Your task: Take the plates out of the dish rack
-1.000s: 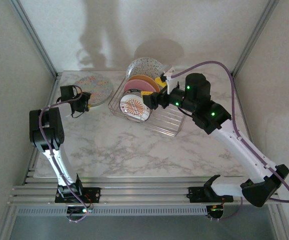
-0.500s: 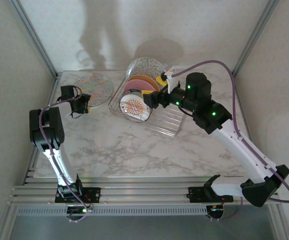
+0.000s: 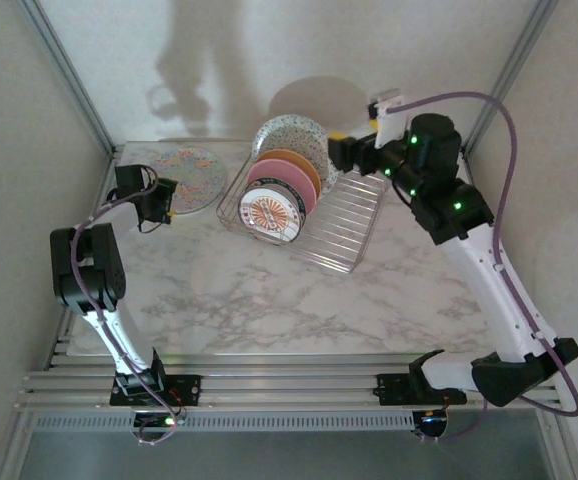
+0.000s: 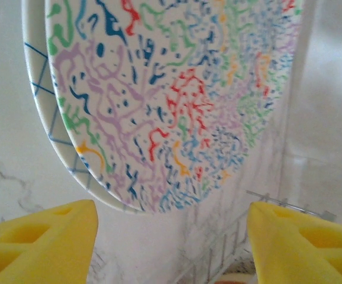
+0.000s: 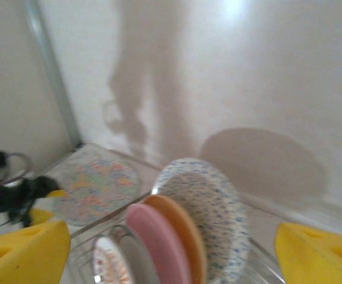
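Presently five plates (image 3: 281, 190) stand racked, mosaic plate (image 3: 191, 172) outside; left hand (image 3: 167, 205), right hand (image 3: 337, 150) apart.

Mosaic plate (image 3: 191, 175) lies flat on the surface, just ahead of my left pincer (image 3: 167, 203). Beside my right pincer (image 3: 335, 152), five stand on edge in the wire dish rack (image 3: 344, 228): speckled plate (image 3: 291, 138), orange plate (image 3: 297, 164), pink plate (image 3: 281, 179), dark-rimmed plate, sunburst plate (image 3: 269, 215).

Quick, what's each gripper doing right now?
Left gripper: open, holding nothing.
Right gripper: open, holding nothing.
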### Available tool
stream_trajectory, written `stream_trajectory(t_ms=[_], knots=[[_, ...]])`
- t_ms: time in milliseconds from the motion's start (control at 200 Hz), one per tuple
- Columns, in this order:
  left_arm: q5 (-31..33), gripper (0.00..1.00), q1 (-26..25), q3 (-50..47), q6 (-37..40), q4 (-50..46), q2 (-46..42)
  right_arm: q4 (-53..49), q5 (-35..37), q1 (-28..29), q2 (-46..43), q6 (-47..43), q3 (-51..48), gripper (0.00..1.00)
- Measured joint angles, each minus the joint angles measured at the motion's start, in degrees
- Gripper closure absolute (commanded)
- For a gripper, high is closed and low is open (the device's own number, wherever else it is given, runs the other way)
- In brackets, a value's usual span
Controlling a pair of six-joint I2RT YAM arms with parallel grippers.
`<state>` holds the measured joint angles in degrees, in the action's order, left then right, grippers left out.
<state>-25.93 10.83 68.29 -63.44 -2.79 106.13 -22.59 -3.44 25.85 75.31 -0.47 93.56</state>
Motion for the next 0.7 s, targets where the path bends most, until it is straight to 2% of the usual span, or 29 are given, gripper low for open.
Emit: stream_trajectory(t_ms=[165, 335, 526, 701], knots=[[2.51, 0.29, -1.03, -1.46, -1.53, -0.76, -6.67, 1.07, -2.67, -8.31, 5.05, 3.82, 0.96, 0.12], [5.95, 0.28, -4.42, -1.66, -2.58, -0.92, -14.73, 5.62, -11.98, -13.9, 14.53, 5.25, 1.57, 0.12], [9.05, 0.26, -11.1, -1.66, -1.84, -1.84, -24.09, 8.22, -23.15, -17.73, 26.71, 3.1, 4.9, 0.15], [10.4, 0.25, -17.51, -1.66, 0.87, -2.32, -32.72, 8.22, -31.71, -18.47, 34.88, -1.51, 7.15, 0.19]])
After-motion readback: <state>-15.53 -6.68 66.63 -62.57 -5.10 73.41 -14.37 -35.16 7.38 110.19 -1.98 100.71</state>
